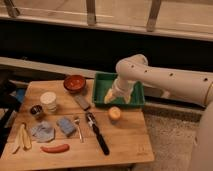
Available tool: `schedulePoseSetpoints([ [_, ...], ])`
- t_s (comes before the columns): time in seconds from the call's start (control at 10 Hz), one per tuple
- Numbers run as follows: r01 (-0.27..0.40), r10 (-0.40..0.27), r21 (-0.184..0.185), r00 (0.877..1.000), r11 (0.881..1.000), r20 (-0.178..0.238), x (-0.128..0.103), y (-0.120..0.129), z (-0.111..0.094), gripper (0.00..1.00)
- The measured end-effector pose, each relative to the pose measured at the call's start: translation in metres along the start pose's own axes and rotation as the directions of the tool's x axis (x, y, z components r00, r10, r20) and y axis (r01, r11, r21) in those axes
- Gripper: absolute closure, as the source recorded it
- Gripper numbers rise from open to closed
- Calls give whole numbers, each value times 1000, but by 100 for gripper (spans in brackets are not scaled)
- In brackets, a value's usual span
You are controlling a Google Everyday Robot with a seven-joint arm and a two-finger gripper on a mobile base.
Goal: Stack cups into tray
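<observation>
The white cup (pixel 48 100) stands upright on the left part of the wooden table. Just left and in front of it sits the smaller dark metal cup (pixel 36 111). The green tray (pixel 101 83) lies at the table's back right corner. My gripper (pixel 117 97) hangs down over the tray's front half, far to the right of both cups. It is open, its pale fingertips spread apart with nothing between them. The thick white arm reaches in from the right and hides part of the tray's right side.
A red-brown bowl (pixel 75 82) sits at the back, left of the tray. A round orange object (pixel 115 114) lies just in front of the tray. A black-handled knife (pixel 98 135), fork (pixel 77 127), blue sponge (pixel 66 125), cloth (pixel 42 131), banana (pixel 22 138) and red sausage (pixel 55 148) are scattered along the front.
</observation>
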Motion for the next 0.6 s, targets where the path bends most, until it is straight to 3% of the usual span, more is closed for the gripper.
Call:
schedulePoseSetpoints([
  [0.6,15,-15,9,1000,1000,12,-4,1,-3,29],
])
